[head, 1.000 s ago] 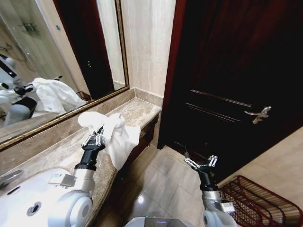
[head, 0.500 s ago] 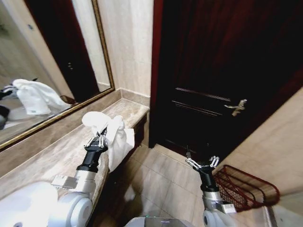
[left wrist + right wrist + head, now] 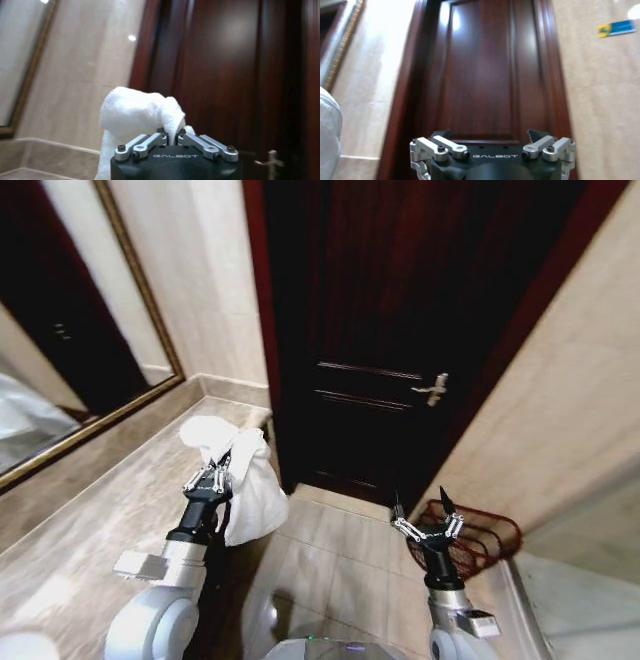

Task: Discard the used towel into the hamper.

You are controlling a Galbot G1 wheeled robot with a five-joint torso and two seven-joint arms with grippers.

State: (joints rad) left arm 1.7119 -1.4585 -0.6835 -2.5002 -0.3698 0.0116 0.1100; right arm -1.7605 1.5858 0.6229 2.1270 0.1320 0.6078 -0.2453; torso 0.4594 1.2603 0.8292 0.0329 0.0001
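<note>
Straight ahead we face a dark wooden door (image 3: 370, 350) with a metal handle (image 3: 433, 389), set between pale tiled walls. On our left runs the marble bench (image 3: 90, 520), with a gold-framed mirror (image 3: 60, 350) above it. Low on the floor by the right-hand wall, near the foot of the door, sits the hamper (image 3: 478, 535), a reddish-brown lattice basket seen partly behind our right arm.

Our left hand (image 3: 209, 476) is raised over the bench's edge and is clenched on the white towel (image 3: 245, 480); a bunch of cloth stands above the fingers and the rest hangs down past the bench edge. In the left wrist view the two fingers (image 3: 145, 142) pinch a fold of the towel between them.

Our right hand (image 3: 425, 520) is held upright in front of the hamper, fingers spread apart and holding nothing.
</note>
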